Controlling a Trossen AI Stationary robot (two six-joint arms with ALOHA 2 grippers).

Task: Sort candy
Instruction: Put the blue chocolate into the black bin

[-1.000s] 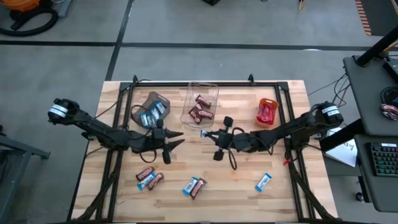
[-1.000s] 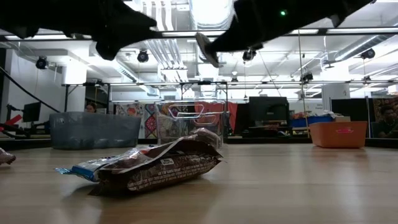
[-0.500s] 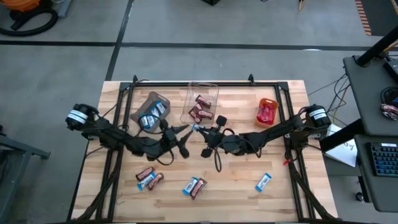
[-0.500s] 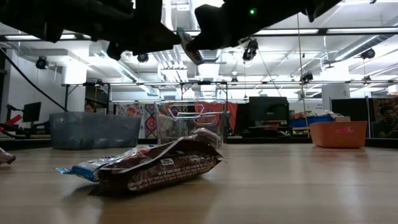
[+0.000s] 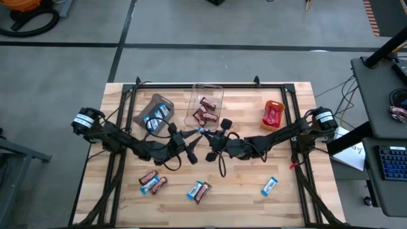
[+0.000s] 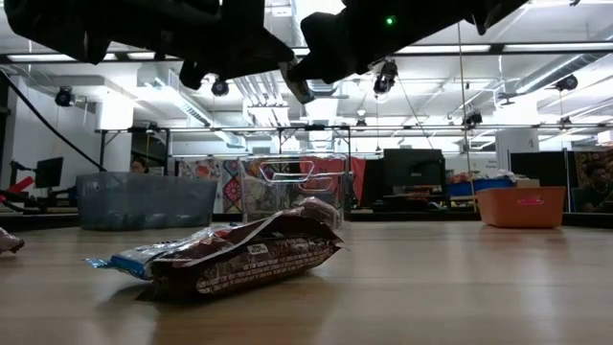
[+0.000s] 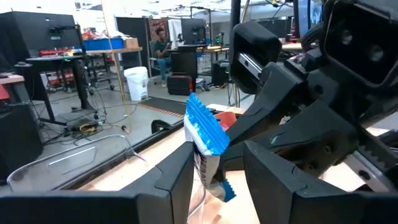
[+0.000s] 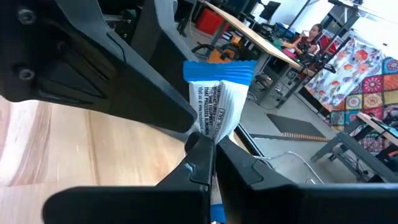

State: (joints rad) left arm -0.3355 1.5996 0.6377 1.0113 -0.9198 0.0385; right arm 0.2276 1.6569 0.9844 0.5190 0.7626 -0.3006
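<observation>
Up close, the right wrist view shows the right gripper point(image 8: 208, 158) clenched on a blue-and-white candy bar point(image 8: 217, 99), which stands upright between its fingers point(image 8: 245, 165), blue crimped end uppermost, fine print down the white middle. The left wrist view gives the other side: the left gripper point(image 7: 217, 165) has its fingers point(image 7: 177, 174) spread on either side of the same bar point(image 7: 205, 134), not pressing it, with the right arm's dark body just behind. From above, neither grip is readable; there the two grippers point(image 5: 191, 141) point(image 5: 208, 140) meet tip to tip over the middle of the table point(image 5: 299, 197), the bar point(image 5: 201, 131) a small pale speck between them. The low view shows only dark arm shapes overhead, and nearer its lens a brown bar point(image 6: 254, 257) lying on top of a blue-and-white one point(image 6: 124, 259).

Compared with half a second ago, the left gripper has edged closer to the right one; a second ago they were well apart.

Nearer the table's front than the grippers lie loose bars: a group of three, a pair, and a single blue-and-white one point(image 5: 269, 186). Beyond the grippers stand a grey bin point(image 5: 153, 112) with blue-and-white bars, a clear bin point(image 5: 206, 105) with brown ones, and, further to the right, an orange bin point(image 5: 273, 114) with red ones
</observation>
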